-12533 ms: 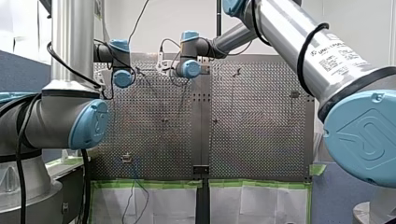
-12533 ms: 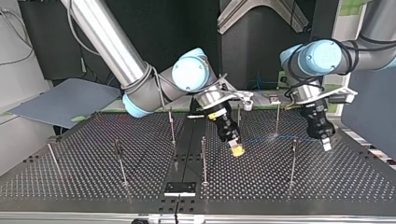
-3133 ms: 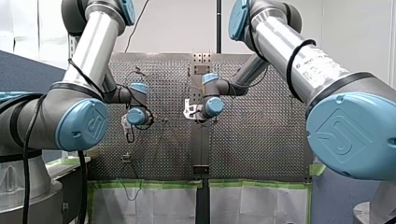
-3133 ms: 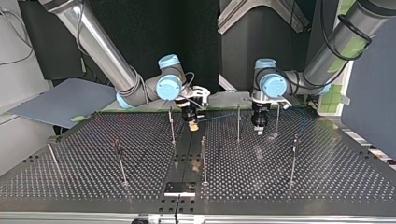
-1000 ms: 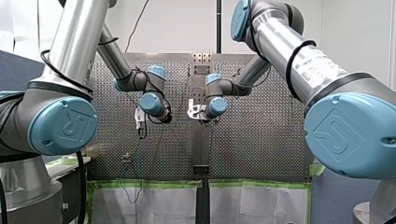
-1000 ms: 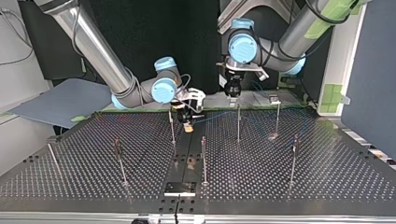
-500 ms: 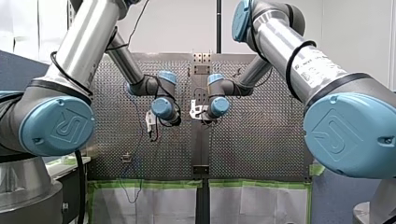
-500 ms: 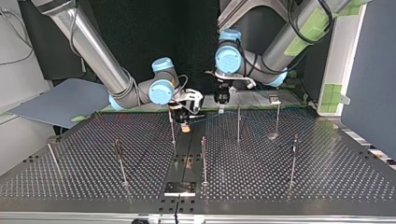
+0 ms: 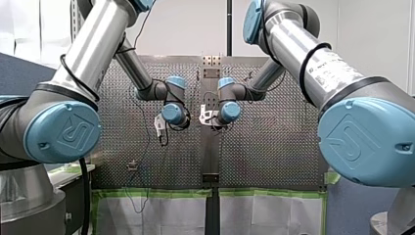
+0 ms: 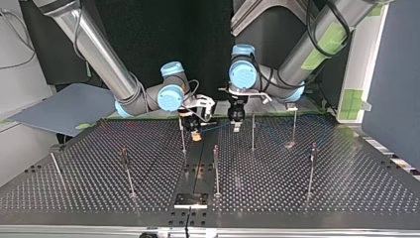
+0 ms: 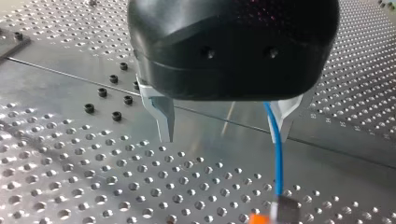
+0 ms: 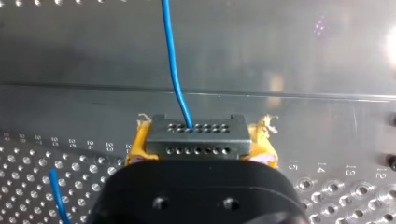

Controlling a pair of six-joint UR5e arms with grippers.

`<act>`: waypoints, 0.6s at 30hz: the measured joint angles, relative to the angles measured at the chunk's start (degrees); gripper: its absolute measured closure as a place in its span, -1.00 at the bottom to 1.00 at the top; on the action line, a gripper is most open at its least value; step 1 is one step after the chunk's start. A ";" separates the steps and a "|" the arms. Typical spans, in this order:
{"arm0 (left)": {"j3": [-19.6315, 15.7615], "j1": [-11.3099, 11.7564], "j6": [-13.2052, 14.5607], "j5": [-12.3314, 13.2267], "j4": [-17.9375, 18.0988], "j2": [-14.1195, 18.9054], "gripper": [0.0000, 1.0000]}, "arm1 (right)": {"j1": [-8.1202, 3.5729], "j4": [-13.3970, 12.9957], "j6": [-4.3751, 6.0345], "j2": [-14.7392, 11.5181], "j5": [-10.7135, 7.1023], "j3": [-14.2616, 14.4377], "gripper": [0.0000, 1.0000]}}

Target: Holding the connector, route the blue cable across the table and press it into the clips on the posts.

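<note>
Clamping the connector (image 12: 196, 135), my right tool (image 10: 196, 133) hovers over the table's smooth centre strip.

Both arms, my left arm (image 9: 95, 44) and my right arm (image 9: 298, 46), are bare silver tubes with grey joint housings, each closed by light-blue round caps (image 9: 63, 133) embossed with a curved logo. A black cable (image 9: 320, 46) loops round each tube. A white printed label (image 9: 345, 61) sits on my right arm (text not legible). On my left gripper (image 11: 224, 140) — rounded black housing, two small holes, pale metal fingers (image 11: 164, 116). On my right gripper (image 12: 196, 140) — black housing, two screw holes, frayed yellow pads (image 12: 264, 149).
</note>
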 joint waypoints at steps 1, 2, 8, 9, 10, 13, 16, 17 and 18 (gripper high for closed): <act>0.17 0.04 -0.02 0.16 -0.19 -0.26 -1.00 | -0.01 -0.02 0.00 0.00 0.00 0.00 1.00; 0.46 0.06 -0.02 0.27 -0.51 -0.69 -1.00 | -0.03 -0.03 0.00 0.00 0.00 0.00 1.00; 2.21 0.26 -0.26 -0.62 -0.22 -3.27 -1.00 | -0.08 0.01 0.00 -0.01 -0.12 -0.01 1.00; 2.52 0.28 -0.31 -0.80 -0.02 -3.68 -1.00 | -0.08 0.00 0.00 -0.01 -0.13 -0.02 1.00; 2.81 0.29 -0.36 -0.96 0.10 -4.10 -1.00 | -0.08 -0.01 0.00 -0.01 -0.15 -0.04 1.00; 3.61 0.36 -0.43 -1.45 0.06 -5.15 -1.00 | -0.13 -0.04 0.00 -0.01 -0.17 -0.03 1.00; 3.94 0.39 -0.40 -1.88 -0.16 -5.52 -1.00 | -0.20 -0.05 0.00 -0.01 -0.15 -0.04 1.00; 3.99 0.39 -0.37 -2.00 -0.36 -5.57 -1.00 | -0.22 -0.05 0.00 -0.01 -0.14 -0.03 1.00; 4.01 0.40 -0.34 -2.07 -0.54 -5.60 -1.00 | -0.23 -0.05 0.00 -0.02 -0.14 -0.02 1.00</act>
